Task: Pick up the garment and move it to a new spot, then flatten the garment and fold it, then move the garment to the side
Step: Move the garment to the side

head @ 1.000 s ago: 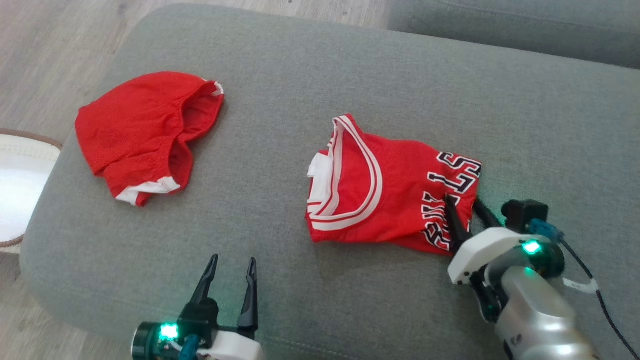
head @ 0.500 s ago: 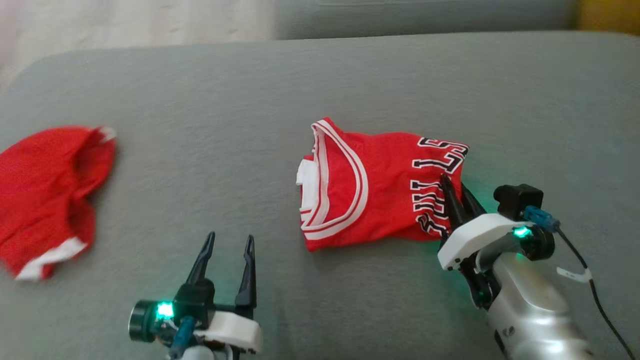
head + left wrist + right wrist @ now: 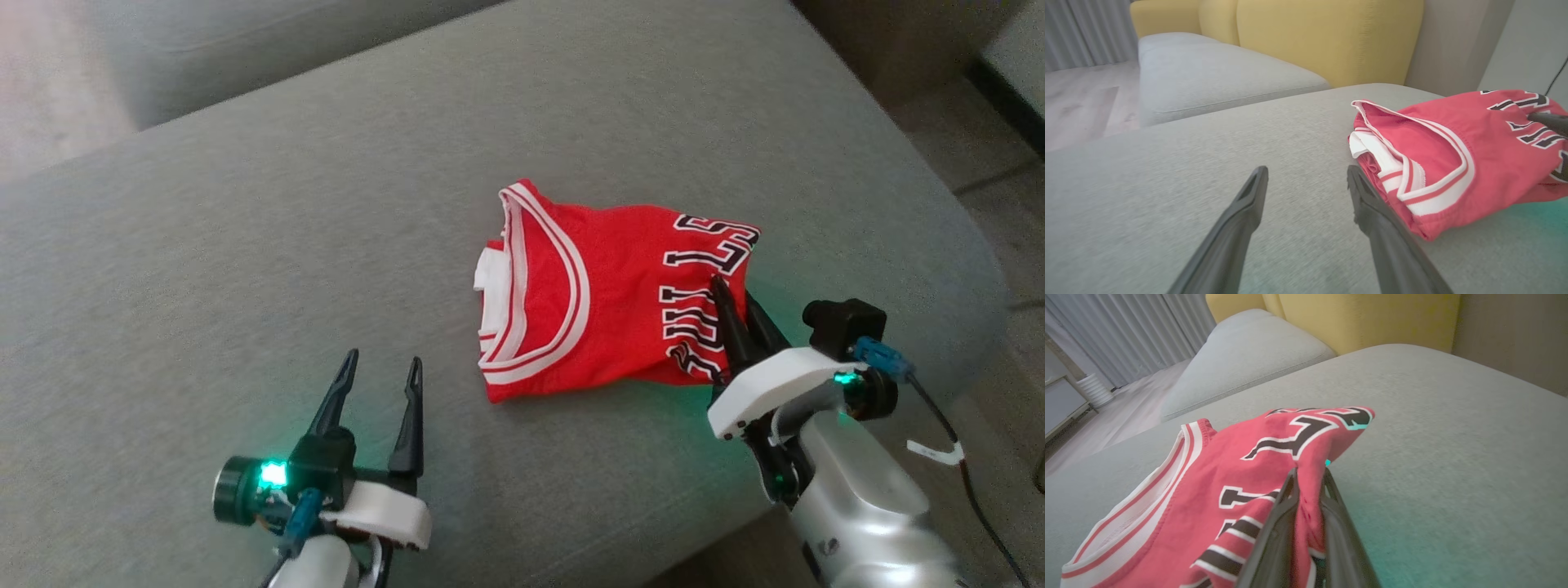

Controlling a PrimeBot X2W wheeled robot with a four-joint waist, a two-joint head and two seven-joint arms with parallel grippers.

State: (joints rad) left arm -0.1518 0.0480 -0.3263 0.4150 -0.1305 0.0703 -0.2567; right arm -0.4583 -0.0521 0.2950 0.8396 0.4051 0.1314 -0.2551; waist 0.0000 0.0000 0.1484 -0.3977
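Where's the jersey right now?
Head view: jersey right of centre on the grey cushion, lettered edge pinched in the right hand; open left hand to its left.

The right gripper (image 3: pixel 731 289) has closed on the lettered edge of the jersey (image 3: pixel 604 294). A second ago its fingers (image 3: pixel 727 327) were spread to either side of that edge; now they are pinching a raised fold of the cloth between them, right of centre in the head view. The head camera is swinging as well, so the cushion (image 3: pixel 245 245) is slanting across the frame, and its rounded end and the floor (image 3: pixel 1008 196) are coming in at the right.
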